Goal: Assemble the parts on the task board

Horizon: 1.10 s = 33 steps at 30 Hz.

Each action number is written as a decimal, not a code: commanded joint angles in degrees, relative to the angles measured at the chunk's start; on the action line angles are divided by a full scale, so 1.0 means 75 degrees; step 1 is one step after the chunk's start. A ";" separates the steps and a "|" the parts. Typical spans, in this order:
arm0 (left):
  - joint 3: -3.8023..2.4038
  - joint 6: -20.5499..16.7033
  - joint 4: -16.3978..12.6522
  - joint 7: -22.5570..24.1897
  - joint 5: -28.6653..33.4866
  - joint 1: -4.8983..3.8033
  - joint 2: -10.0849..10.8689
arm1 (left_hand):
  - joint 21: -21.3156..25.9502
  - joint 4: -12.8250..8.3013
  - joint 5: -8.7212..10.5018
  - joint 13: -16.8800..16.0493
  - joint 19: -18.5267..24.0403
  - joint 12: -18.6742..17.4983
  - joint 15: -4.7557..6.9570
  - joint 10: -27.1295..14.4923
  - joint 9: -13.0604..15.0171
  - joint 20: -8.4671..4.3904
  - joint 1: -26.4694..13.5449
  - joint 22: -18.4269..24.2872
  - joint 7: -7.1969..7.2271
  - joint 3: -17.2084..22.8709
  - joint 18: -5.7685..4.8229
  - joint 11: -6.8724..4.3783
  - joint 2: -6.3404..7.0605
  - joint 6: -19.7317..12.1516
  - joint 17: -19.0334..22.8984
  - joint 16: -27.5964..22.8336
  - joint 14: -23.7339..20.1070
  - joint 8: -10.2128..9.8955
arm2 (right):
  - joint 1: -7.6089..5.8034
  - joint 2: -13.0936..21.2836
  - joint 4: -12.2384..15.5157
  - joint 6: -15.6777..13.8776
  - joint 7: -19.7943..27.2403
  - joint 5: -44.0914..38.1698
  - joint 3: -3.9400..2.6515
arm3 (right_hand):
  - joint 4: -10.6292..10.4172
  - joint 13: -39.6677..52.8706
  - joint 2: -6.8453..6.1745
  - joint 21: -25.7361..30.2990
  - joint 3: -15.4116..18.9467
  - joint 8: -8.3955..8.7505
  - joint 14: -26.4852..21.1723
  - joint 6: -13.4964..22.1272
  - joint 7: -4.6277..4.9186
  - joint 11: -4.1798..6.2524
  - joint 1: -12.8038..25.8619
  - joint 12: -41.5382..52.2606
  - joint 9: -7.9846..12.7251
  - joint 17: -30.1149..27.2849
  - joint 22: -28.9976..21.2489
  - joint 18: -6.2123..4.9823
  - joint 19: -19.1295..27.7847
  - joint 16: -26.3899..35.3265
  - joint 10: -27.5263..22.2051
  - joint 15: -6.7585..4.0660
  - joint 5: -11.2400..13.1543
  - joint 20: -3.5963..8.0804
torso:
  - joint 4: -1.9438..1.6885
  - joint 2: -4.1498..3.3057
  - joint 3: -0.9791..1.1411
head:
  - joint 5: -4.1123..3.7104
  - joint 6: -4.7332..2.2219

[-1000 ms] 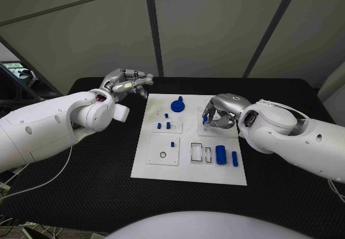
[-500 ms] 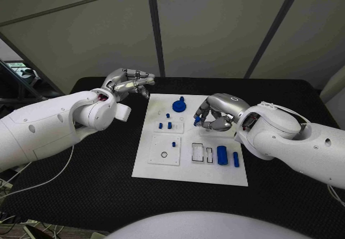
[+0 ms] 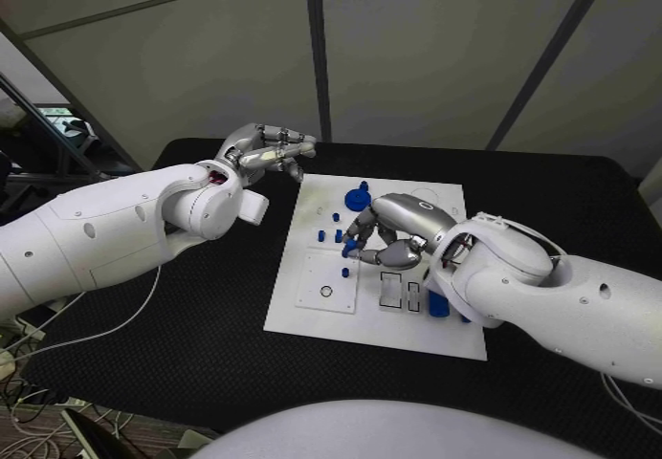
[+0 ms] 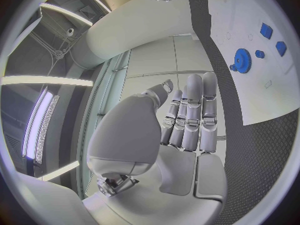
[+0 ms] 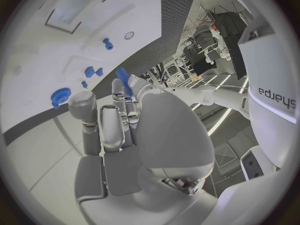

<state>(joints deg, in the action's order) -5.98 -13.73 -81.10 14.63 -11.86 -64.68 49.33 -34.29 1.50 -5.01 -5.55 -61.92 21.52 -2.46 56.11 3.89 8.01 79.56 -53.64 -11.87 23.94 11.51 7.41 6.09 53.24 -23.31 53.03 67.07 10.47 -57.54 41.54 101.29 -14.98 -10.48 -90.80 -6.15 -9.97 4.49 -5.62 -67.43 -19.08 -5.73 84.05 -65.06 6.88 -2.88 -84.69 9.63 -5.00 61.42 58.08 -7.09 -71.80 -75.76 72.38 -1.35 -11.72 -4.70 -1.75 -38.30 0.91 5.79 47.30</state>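
Carried leftward over the task board, a small blue part is pinched in the right hand, judged due for seating; the left hand is held curled, empty, beyond the board.

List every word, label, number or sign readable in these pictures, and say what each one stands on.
"sharpa": dark lettering, seen running roughly level in the right wrist view, on the white casing of the robot's arm.
No other text: the task board and the blue parts bear no readable marks.
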 commanded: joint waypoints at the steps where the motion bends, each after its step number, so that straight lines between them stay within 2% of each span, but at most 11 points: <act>1: -0.0004 0.0089 0.0003 0.0019 0.0026 -0.0014 -0.0020 | 0.0043 0.0001 0.0016 0.0011 -0.0011 0.0025 -0.0010 -0.0057 -0.0009 0.0016 -0.0017 0.0008 -0.0004 -0.0053 -0.0136 0.0015 -0.0028 -0.0051 0.0008 -0.0031 -0.0064 0.0048 | 0.0124 -0.0157 -0.0071 0.0033 0.0423 0.0099 0.0071 | 0.0043 0.0006 0.0011 -0.0024 -0.0033 -0.0041 0.0223 -0.0045 0.0029 -0.0001 -0.0066 -0.0042 -0.0006 -0.0006 -0.0017 0.0044 -0.0033 -0.0029 0.0052 -0.0030 -0.0051 0.0012 | 0.0014 -0.0012 0.0009 | 0.0096 0.0019; 7: -0.0003 0.0097 0.0000 0.0024 0.0026 -0.0015 -0.0048 | 0.0043 0.0001 0.0016 0.0011 -0.0011 0.0025 -0.0010 -0.0057 -0.0009 0.0016 -0.0017 0.0008 -0.0004 -0.0053 -0.0136 0.0015 -0.0028 -0.0051 0.0008 -0.0031 -0.0064 0.0048 | 0.0352 -0.0483 -0.0297 0.0176 0.0551 -0.0091 0.0154 | 0.0066 0.0006 0.0016 -0.0022 -0.0047 -0.0034 0.0220 -0.0042 0.0035 -0.0006 -0.0082 -0.0066 -0.0004 -0.0006 -0.0020 0.0044 -0.0026 -0.0030 0.0053 -0.0026 -0.0065 0.0010 | 0.0004 -0.0011 0.0002 | 0.0190 0.0059; 10: -0.0003 0.0096 -0.0004 0.0026 0.0026 -0.0015 -0.0050 | 0.0043 0.0001 0.0016 0.0011 -0.0011 0.0025 -0.0010 -0.0057 -0.0009 0.0016 -0.0017 0.0008 -0.0004 -0.0053 -0.0136 0.0015 -0.0028 -0.0051 0.0008 -0.0031 -0.0064 0.0048 | 0.0394 -0.0568 -0.0367 0.0216 0.0578 -0.0160 0.0209 | 0.0066 0.0006 0.0016 -0.0022 -0.0047 -0.0034 0.0220 -0.0042 0.0035 -0.0006 -0.0082 -0.0066 -0.0004 -0.0006 -0.0020 0.0044 -0.0026 -0.0030 0.0053 -0.0026 -0.0065 0.0010 | -0.0001 -0.0004 -0.0006 | 0.0228 0.0078; 14: -0.0003 0.0094 -0.0012 0.0025 0.0026 -0.0015 -0.0044 | 0.0043 0.0001 0.0016 0.0011 -0.0011 0.0025 -0.0010 -0.0057 -0.0009 0.0016 -0.0017 0.0008 -0.0004 -0.0053 -0.0136 0.0015 -0.0028 -0.0051 0.0008 -0.0031 -0.0064 0.0048 | 0.0439 -0.0717 -0.0497 0.0299 0.0582 -0.0299 0.0277 | 0.0074 0.0007 0.0019 -0.0028 -0.0052 -0.0031 0.0221 -0.0042 0.0037 -0.0008 -0.0088 -0.0074 -0.0004 0.0001 -0.0011 0.0046 -0.0029 -0.0034 0.0054 -0.0024 -0.0071 0.0010 | -0.0008 -0.0017 0.0004 | 0.0291 0.0105; 21: -0.0004 0.0098 -0.0023 0.0021 0.0026 -0.0016 -0.0042 | 0.0043 0.0001 0.0016 0.0011 -0.0011 0.0025 -0.0010 -0.0057 -0.0009 0.0016 -0.0017 0.0008 -0.0004 -0.0053 -0.0136 0.0015 -0.0028 -0.0051 0.0008 -0.0031 -0.0064 0.0048 | 0.0471 -0.0823 -0.0624 0.0406 0.0466 -0.0504 0.0302 | 0.0080 0.0007 0.0020 -0.0026 -0.0055 -0.0030 0.0221 -0.0041 0.0039 -0.0009 -0.0091 -0.0079 -0.0003 0.0007 -0.0014 0.0045 -0.0026 -0.0037 0.0055 -0.0023 -0.0075 0.0009 | 0.0008 -0.0014 -0.0001 | 0.0386 0.0167; 33: -0.0004 0.0106 -0.0027 0.0016 0.0026 -0.0017 -0.0045 | 0.0043 0.0001 0.0016 0.0011 -0.0011 0.0025 -0.0010 -0.0057 -0.0009 0.0016 -0.0017 0.0008 -0.0004 -0.0053 -0.0136 0.0015 -0.0028 -0.0051 0.0008 -0.0031 -0.0064 0.0048 | 0.0480 -0.0883 -0.0719 0.0476 0.0233 -0.0840 0.0308 | 0.0084 0.0007 0.0020 -0.0028 -0.0057 -0.0028 0.0221 -0.0040 0.0041 -0.0011 -0.0092 -0.0085 -0.0003 0.0010 -0.0011 0.0045 -0.0026 -0.0039 0.0056 -0.0022 -0.0078 0.0008 | 0.0008 -0.0010 0.0007 | 0.0434 0.0206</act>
<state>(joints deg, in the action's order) -5.97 -13.55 -81.17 14.56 -11.86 -64.70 49.01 -34.29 1.50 -5.01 -5.55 -61.92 21.52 -2.46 56.11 3.89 8.01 79.56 -53.65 -11.87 23.94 11.51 7.41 6.09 53.24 -23.32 53.03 67.07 10.47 -53.89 34.98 95.88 -11.93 -7.88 -95.16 -3.83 -9.61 4.48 -5.41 -67.43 -19.42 -5.74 84.04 -64.90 7.24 -2.97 -84.91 9.20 -4.94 61.41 58.01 -7.10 -71.79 -75.76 72.47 -1.35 -12.09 -4.70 -1.70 -38.40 0.93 9.00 48.82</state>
